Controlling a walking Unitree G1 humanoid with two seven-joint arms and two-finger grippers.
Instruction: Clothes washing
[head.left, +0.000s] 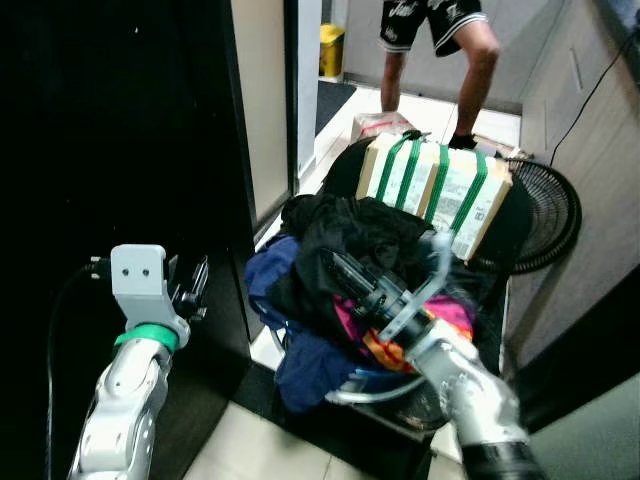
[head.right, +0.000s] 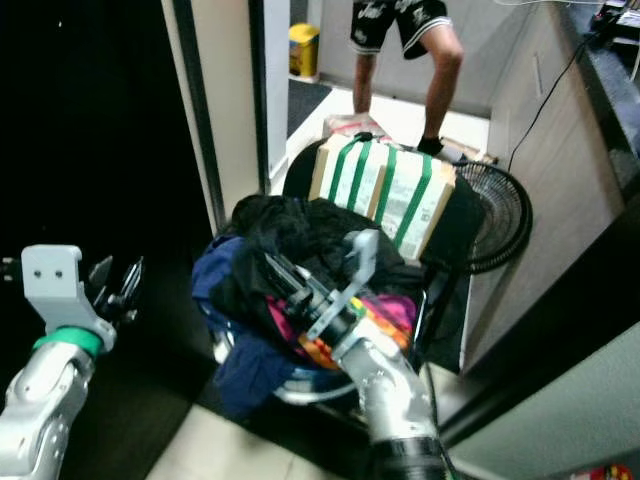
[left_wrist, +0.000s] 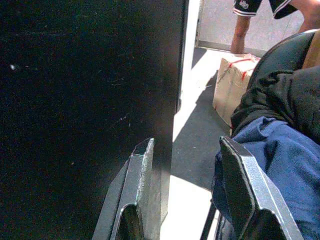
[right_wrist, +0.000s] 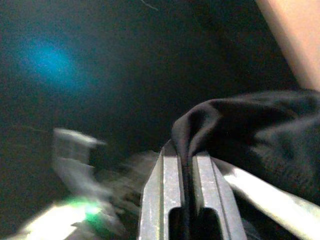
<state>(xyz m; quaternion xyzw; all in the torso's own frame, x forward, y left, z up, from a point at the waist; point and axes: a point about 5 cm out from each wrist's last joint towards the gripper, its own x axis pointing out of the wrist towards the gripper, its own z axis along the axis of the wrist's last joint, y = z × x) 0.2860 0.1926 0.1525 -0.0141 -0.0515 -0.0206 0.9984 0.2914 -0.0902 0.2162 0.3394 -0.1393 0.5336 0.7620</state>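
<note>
Two tools are at work. With its arm reaching forward and up from lower right, the right tool (right_wrist: 182, 165) moves fast above the laundry, its fingers pressed together on a fold of black cloth (right_wrist: 250, 125). That cloth belongs to the clothes (head.left: 340, 270) heaped in a basket (head.left: 375, 390), black on top, blue at the left, something pink and orange beneath. The left tool (left_wrist: 187, 185) is spread and holds nothing, its arm raised beside a dark panel (left_wrist: 85, 100), possibly a door. Behind the heap lie a green-strapped box (head.left: 435, 190), a fan (head.left: 550, 215) and a person's legs (head.left: 475, 70).
</note>
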